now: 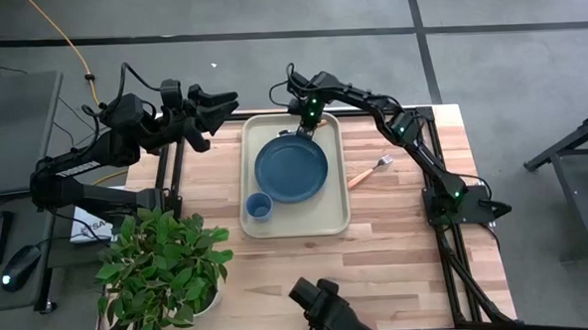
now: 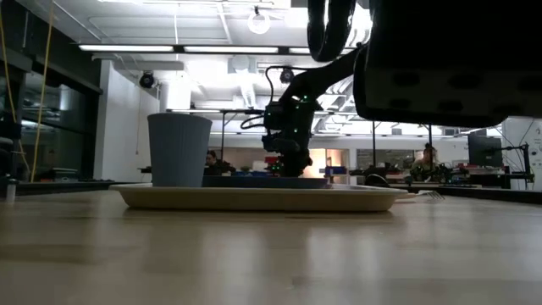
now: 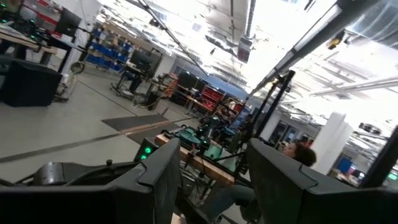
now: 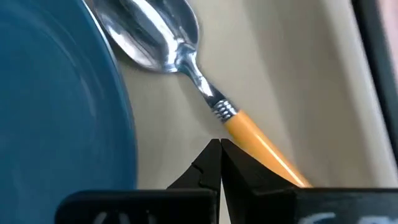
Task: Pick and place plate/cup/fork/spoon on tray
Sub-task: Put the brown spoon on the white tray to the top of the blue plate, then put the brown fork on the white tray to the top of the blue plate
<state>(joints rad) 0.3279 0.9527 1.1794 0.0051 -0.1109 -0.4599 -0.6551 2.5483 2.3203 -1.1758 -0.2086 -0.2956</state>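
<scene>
The beige tray (image 1: 332,219) lies mid-table and bears the dark-blue plate (image 1: 290,169) and the small blue cup (image 1: 259,205), which also shows in the low view (image 2: 179,149). The spoon (image 4: 155,31) lies on the tray floor beside the plate's far right rim, its orange handle (image 4: 261,143) running under my right gripper (image 4: 219,148). That gripper is shut and hangs low over the tray's far right corner (image 1: 312,124). The fork (image 1: 371,172) lies on the table right of the tray. My left gripper (image 1: 217,107) is open and raised past the tray's far left corner. My right gripper points down with its shut fingertips (image 4: 211,158) right beside the spoon's handle (image 4: 249,134), near where the orange part meets the metal neck. I cannot tell whether they touch it. The spoon lies flat on the tray.
A potted plant (image 1: 164,260) stands at the table's near left. Bare wood lies near of the tray and around the fork. The arms' frames stand at the left (image 1: 170,180) and right (image 1: 439,188) table edges.
</scene>
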